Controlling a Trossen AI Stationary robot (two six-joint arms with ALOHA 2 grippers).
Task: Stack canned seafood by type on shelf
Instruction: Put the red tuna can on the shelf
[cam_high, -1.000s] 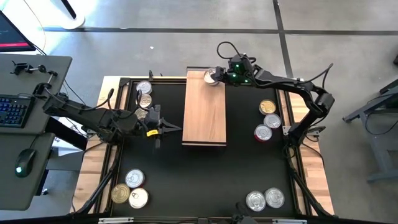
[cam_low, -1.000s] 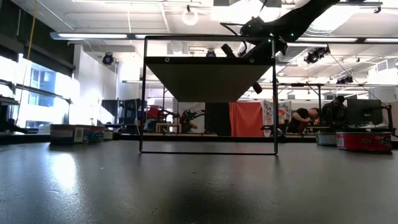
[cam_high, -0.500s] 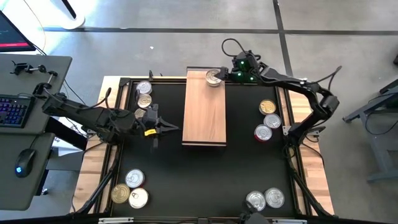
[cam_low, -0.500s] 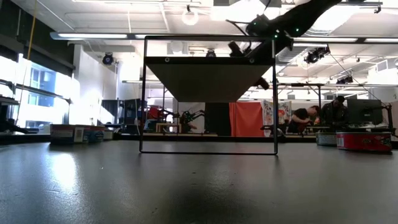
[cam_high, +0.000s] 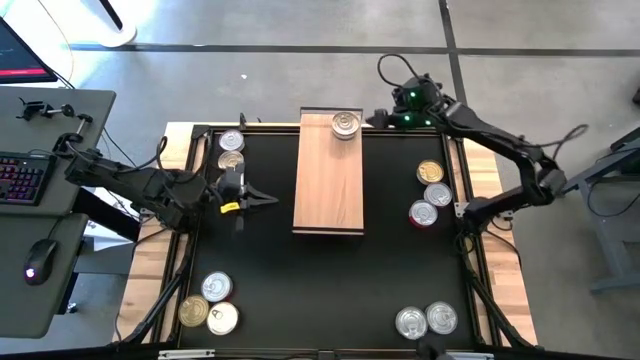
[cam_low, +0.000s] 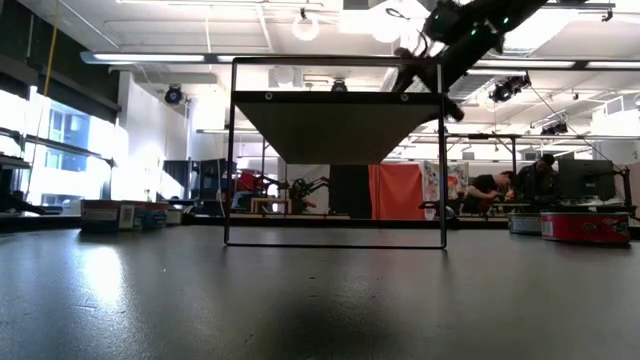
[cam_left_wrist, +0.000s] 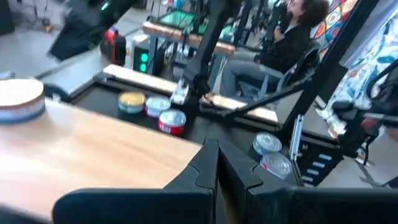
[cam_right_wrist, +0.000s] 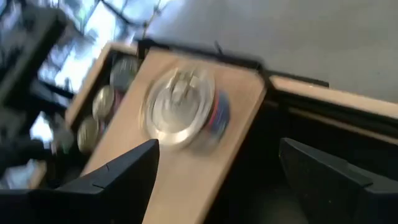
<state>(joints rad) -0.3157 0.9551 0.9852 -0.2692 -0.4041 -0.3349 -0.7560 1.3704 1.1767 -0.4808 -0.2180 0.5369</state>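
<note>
Right hand blurs, fingers spread, beside shelf's lone tin.

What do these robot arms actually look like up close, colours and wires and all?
Both are slim black jointed arms. The right arm carries loose black cables and glowing green lights near its end effector. The left arm has a yellow mark by its end effector, which tapers into two dark pointed fingers.

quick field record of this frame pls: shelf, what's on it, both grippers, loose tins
shelf: long light-brown wooden board, mid-table
on shelf: one flat round silver-lidded tin, far end
right gripper: open, empty, just beside that tin
left gripper: shut, empty, left of board
loose tins: clusters on the black tabletop on both sides and at both near corners
</note>
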